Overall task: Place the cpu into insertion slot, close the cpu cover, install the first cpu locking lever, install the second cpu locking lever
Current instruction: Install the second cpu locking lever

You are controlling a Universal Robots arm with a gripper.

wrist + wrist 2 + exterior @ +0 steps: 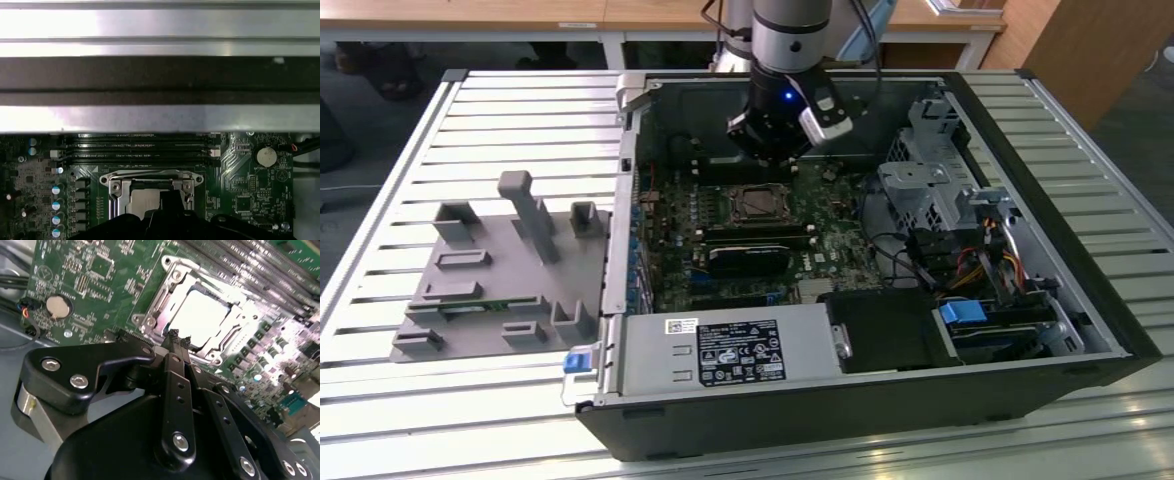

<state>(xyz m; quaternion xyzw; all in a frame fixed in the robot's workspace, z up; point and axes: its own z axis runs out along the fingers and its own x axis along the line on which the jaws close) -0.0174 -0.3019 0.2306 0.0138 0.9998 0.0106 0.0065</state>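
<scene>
One cpu [202, 315] sits in socket just beyond claw [174, 337] tips.

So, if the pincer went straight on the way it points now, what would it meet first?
Probably the cpu cover at the socket's near edge, with the cpu seated inside; the pincer tips sit just before it, though depth is unclear.

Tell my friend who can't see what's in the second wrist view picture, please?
A black gripper hangs just above a shiny square cpu that sits in its socket under a silvery cpu cover. All around is a green circuit board, with a round silver battery off to one side.
</scene>
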